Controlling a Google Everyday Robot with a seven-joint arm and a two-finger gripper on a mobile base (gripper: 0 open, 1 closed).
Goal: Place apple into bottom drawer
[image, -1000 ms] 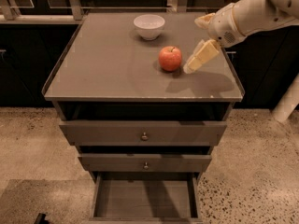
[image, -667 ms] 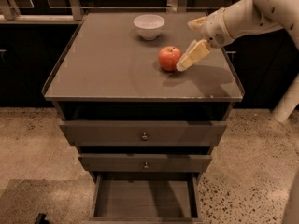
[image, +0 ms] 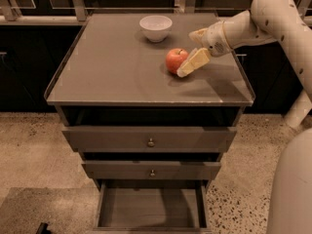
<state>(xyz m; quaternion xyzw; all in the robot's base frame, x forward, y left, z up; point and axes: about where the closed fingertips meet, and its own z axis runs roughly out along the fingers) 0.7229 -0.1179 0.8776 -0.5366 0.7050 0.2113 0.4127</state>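
The red-orange apple [image: 174,60] sits on the cabinet top [image: 112,72], right of centre. My gripper [image: 188,52] reaches in from the right, just beside the apple. Its fingers are spread: the near finger [image: 194,61] lies against the apple's right front side and the far finger [image: 198,34] is behind and to the right. The gripper is open and holds nothing. The bottom drawer [image: 148,207] is pulled out at the foot of the cabinet, and its plank floor shows bare.
A white bowl [image: 155,28] stands at the back of the cabinet top, left of the gripper. The two upper drawers [image: 150,141] with small round knobs are closed. Speckled floor surrounds the cabinet. My arm [image: 273,18] crosses the right side.
The gripper has moved left along the cabinet top, closing in on the apple's right side. The apple, bowl and drawers have not moved.
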